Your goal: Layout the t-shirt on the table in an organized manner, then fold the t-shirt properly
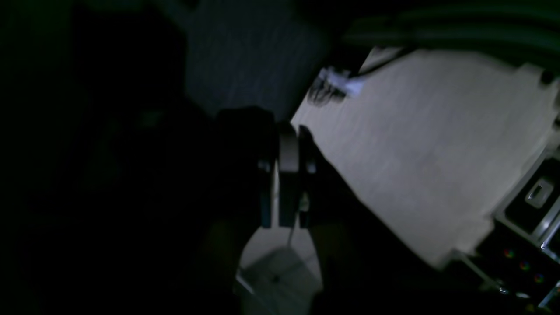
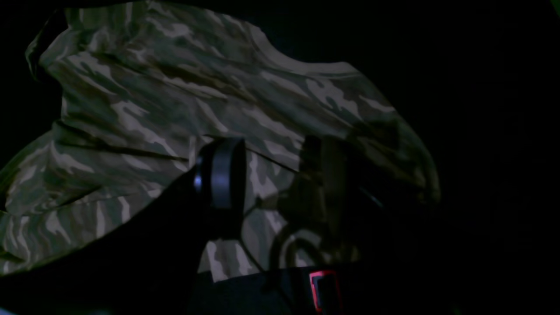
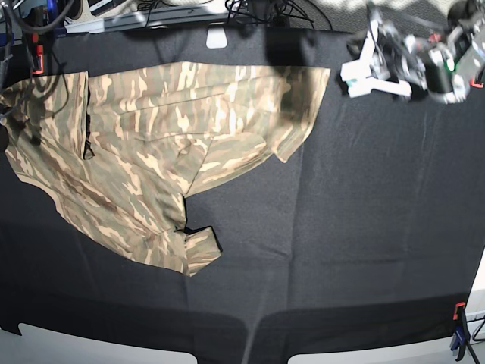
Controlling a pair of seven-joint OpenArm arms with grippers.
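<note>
The camouflage t-shirt lies spread, with folds and wrinkles, on the left half of the black table; one sleeve points right and a bottom corner is curled. In the right wrist view my right gripper hangs part open high above the t-shirt, its fingers apart with fabric showing between them. My left gripper is at the table's far right, away from the shirt. In the left wrist view its fingers are pressed together on nothing, over the table's edge.
Cables and a power strip run along the far edge. An orange and blue clamp grips the near right corner. Pale floor shows beyond the table in the left wrist view.
</note>
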